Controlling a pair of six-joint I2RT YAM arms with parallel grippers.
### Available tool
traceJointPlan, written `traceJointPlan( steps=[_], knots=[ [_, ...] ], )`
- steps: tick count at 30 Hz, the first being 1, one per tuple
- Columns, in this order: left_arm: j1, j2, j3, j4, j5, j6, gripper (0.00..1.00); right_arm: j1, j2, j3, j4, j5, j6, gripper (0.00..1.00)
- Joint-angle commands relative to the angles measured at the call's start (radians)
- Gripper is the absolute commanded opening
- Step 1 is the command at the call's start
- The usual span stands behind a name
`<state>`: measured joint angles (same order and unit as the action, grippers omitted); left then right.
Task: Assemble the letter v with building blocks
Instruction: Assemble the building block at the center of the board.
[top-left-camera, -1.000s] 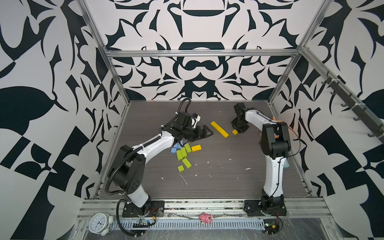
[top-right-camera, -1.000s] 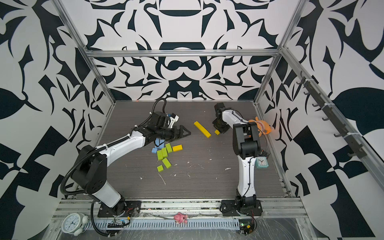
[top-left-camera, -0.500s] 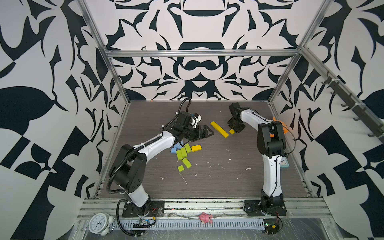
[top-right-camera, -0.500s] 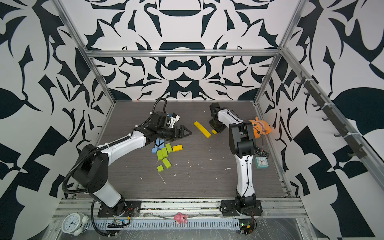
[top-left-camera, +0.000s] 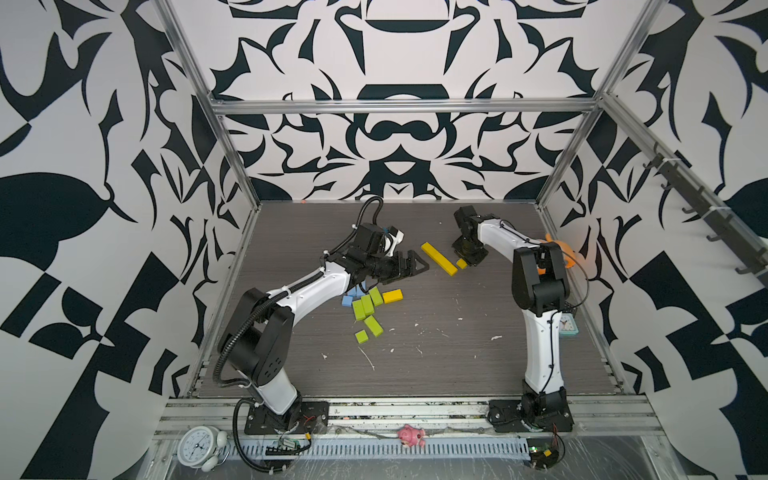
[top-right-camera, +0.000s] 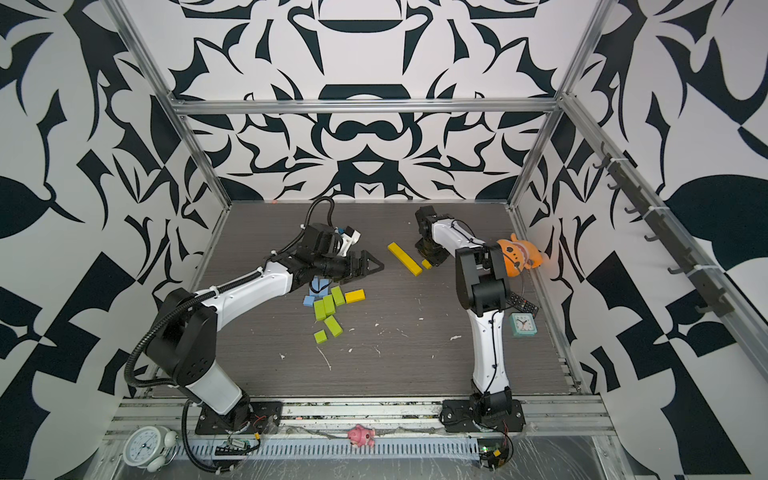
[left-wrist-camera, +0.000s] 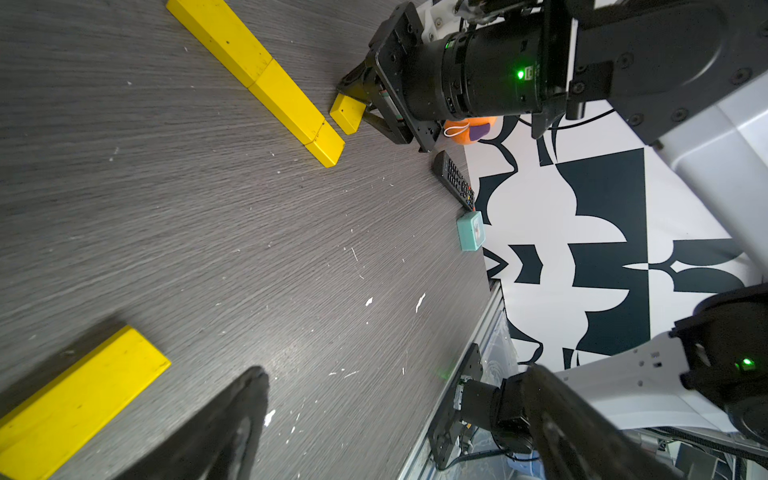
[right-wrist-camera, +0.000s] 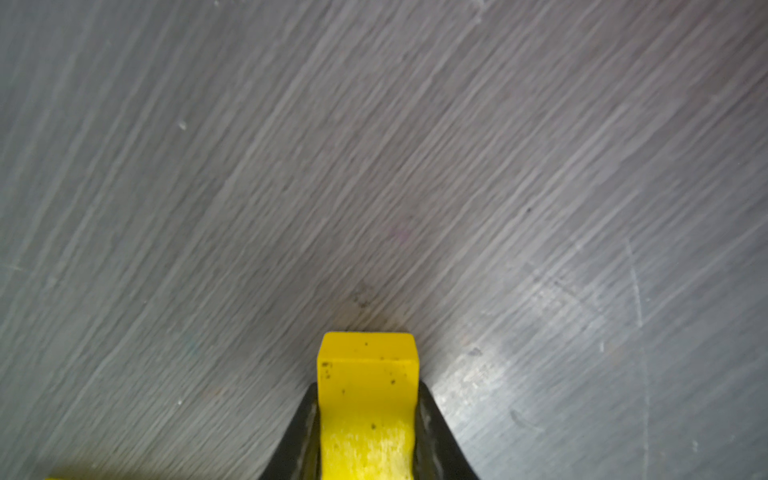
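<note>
Small yellow block clamped in right hand; left hand wide open, empty.

Dark grey wood-grain table, scuffed and dotted with white scraps. Out toward the back, a row of yellow blocks lies end to end on a slant. A small yellow block sits just beside its near end; can't tell whether that one rests on the wood. Left of centre is the pile: lime green blocks side by side, light blue blocks right against them, a single yellow block just beside. Two loose green blocks lie slightly apart, nearer the front. Along the right edge — orange plush toy, remote control, teal clock.
</note>
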<state>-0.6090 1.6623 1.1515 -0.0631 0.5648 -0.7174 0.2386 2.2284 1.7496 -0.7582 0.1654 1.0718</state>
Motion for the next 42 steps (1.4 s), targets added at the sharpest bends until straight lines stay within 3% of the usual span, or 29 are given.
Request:
traceJointPlan(
  steps=[1, 28, 42],
  knots=[
    [-0.007, 0.017, -0.015, 0.018, 0.015, -0.004, 0.99, 0.01, -0.007, 0.007, -0.03, 0.018, 0.026, 0.29],
    [-0.011, 0.011, -0.01, 0.009, 0.019, 0.002, 0.99, 0.023, -0.035, -0.027, -0.018, 0.038, 0.066, 0.38],
    [-0.012, 0.012, -0.009, 0.005, 0.02, 0.006, 0.99, 0.029, -0.049, -0.035, -0.007, 0.039, 0.083, 0.35]
  ],
)
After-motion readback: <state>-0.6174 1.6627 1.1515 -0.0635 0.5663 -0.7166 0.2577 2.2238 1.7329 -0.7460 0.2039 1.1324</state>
